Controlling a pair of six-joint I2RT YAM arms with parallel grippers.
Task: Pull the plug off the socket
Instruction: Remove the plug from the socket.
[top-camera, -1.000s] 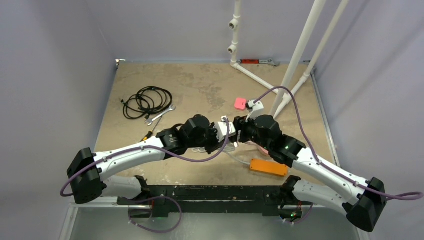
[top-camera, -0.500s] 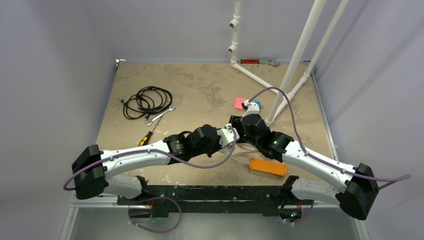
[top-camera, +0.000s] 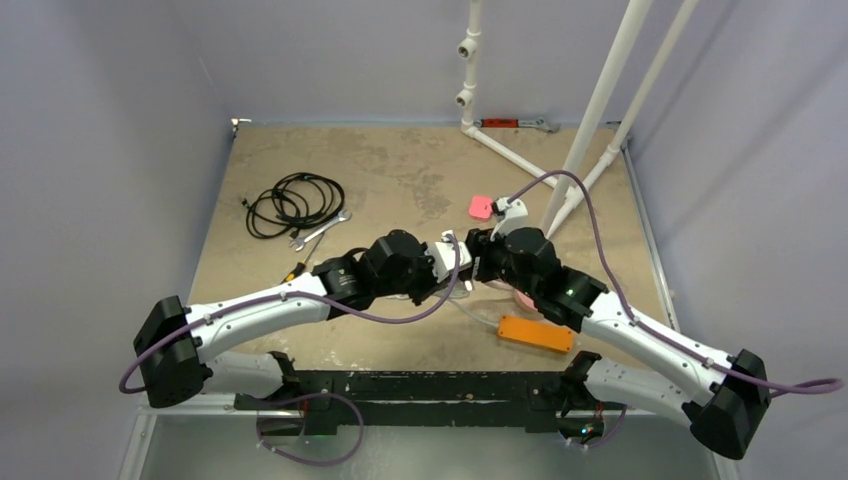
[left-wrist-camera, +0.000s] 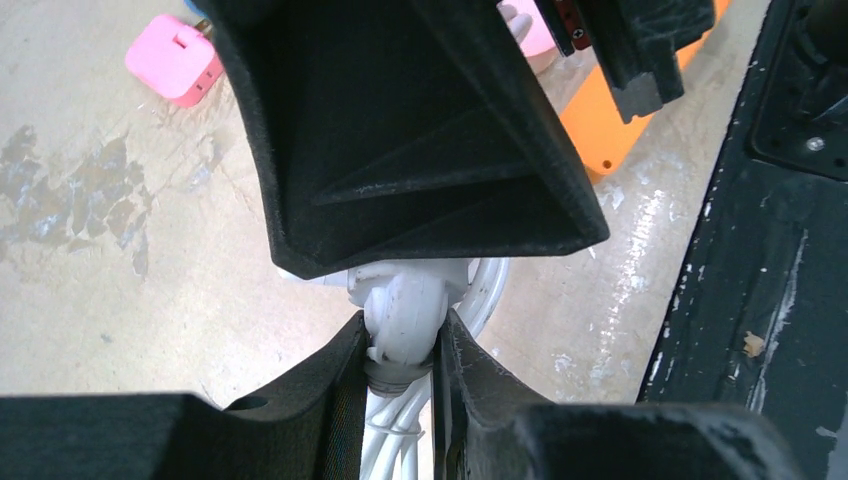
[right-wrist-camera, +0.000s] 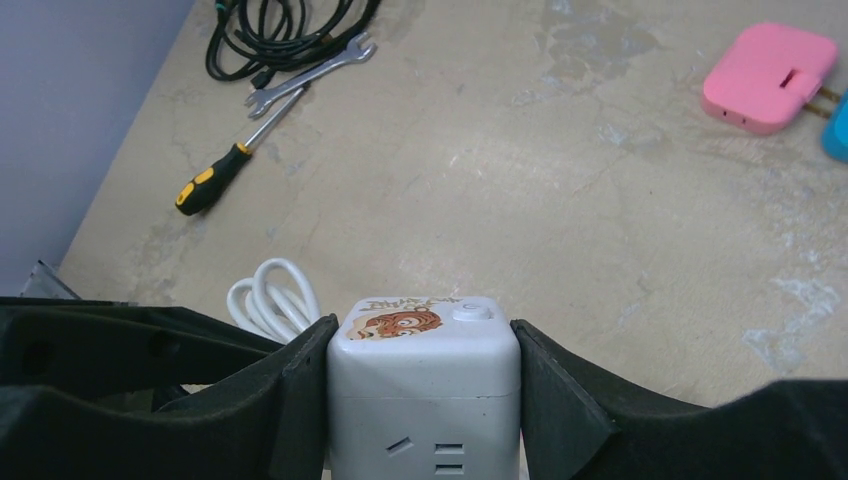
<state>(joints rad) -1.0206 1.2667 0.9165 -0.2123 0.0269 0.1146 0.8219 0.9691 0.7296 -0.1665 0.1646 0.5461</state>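
The right jaws are clamping the white cube (right-wrist-camera: 424, 400) by its sides, apparently to steady it. The left jaws are pinching the white plug (left-wrist-camera: 404, 318) just beside the cube, likely to draw the two apart. The orange socket (top-camera: 538, 333) is lying on the desk (top-camera: 400, 170) near the cube, untouched.

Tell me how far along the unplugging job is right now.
Done: both grips are set. In hand: the left end effector pinches the white plug at its neck, and the right end effector clamps the white cube on both sides. Left: the pull itself; in the left wrist view the plug appears seated against the cube, not yet apart. The orange power strip lies on the table, in neither grip.
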